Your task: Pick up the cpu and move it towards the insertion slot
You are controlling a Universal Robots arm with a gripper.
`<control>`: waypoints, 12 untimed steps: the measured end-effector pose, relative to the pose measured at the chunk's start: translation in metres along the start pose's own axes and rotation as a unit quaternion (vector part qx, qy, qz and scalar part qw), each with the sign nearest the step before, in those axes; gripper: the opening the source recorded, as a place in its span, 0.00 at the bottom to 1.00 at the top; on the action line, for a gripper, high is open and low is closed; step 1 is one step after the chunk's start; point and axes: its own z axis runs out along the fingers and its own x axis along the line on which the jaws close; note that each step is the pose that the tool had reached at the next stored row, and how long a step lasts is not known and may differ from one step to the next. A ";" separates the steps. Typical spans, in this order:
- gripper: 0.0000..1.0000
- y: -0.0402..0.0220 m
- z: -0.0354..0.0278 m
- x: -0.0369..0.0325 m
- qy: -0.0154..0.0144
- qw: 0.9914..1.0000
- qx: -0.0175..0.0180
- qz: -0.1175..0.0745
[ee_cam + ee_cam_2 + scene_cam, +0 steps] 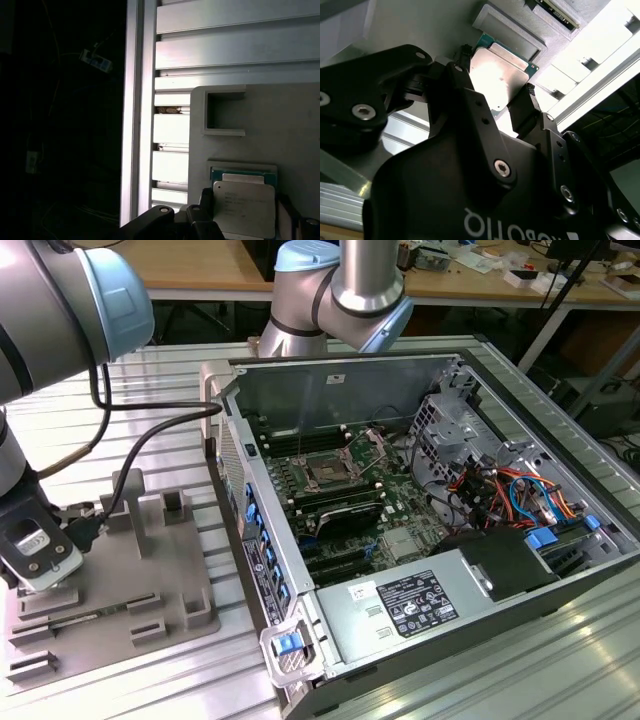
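- I have the slatted metal table (120,410) carrying everything, with the open case (330,380) lying on it toward the exterior view's right.
- The arm (340,290) rises behind the case. Its nearer links reach across to the exterior view's left and end low over the plate.
- The grey plate (170,570) with its raised blocks lies flat on the table just beside the case, on the exterior view's left of it.
- A silver box (410,605) sits in the near corner of the case.
- The slot (328,472) sits on the green board inside the case. Its dark centre is uncovered and its metal frame stands tipped up behind it.
- The gripper (495,85) is down at the plate's far left edge in the exterior view, well apart from the slot.
- In both wrist views I see the jaws closed on the cpu, one black finger against each of two opposite edges.
- The cpu (245,210) lies flat between them, silver top up, a green rim showing at one edge, just beside a raised block on the plate.
- I cannot tell whether the cpu rests on the plate or is lifted clear of it.
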 end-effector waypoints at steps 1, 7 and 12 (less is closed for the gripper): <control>0.55 0.0000 -0.0008 0.0000 0.000 1.000 0.000 0.000; 0.55 0.0002 -0.0040 0.0000 0.000 1.000 0.000 0.000; 0.55 0.0003 -0.0071 0.0000 0.000 1.000 0.000 0.000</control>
